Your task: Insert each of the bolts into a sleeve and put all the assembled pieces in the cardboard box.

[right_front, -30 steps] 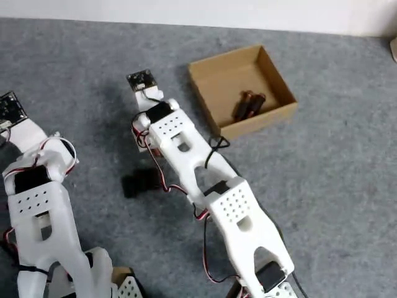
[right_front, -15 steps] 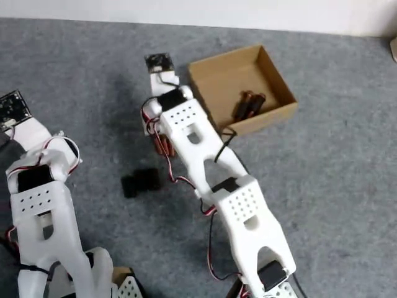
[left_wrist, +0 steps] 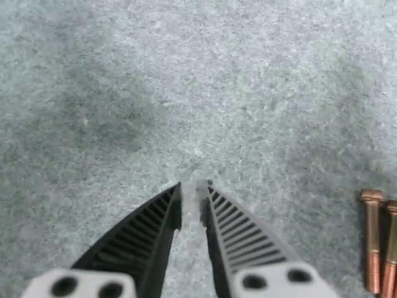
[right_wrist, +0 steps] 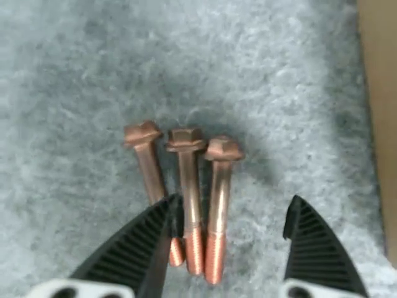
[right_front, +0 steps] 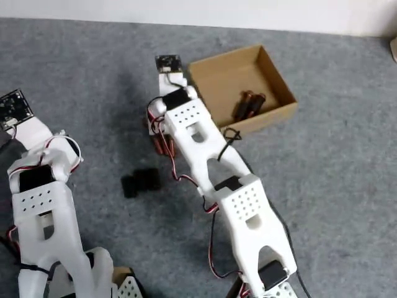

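Note:
Three copper bolts (right_wrist: 189, 186) lie side by side on the grey carpet, heads away from my right gripper (right_wrist: 234, 202). That gripper hangs open just above their threaded ends, and two of the bolts lie within the span of its fingers. In the high view the bolts (right_front: 162, 145) peek out under the right arm, just left of the cardboard box (right_front: 214, 67). Assembled pieces (right_front: 248, 104) lie inside the box. Black sleeves (right_front: 139, 182) rest on the carpet near the bolts. My left gripper (left_wrist: 191, 205) is slightly open over bare carpet, with the bolts (left_wrist: 378, 242) off to one side.
The box wall (right_wrist: 378, 93) stands close beside the right gripper. The left arm (right_front: 37, 186) stands at the table's left side, well away from the sleeves. Open carpet lies right of the box and between the arms.
The right arm has swung away from its base and toward the box, ending over the bolts. The left arm has barely shifted.

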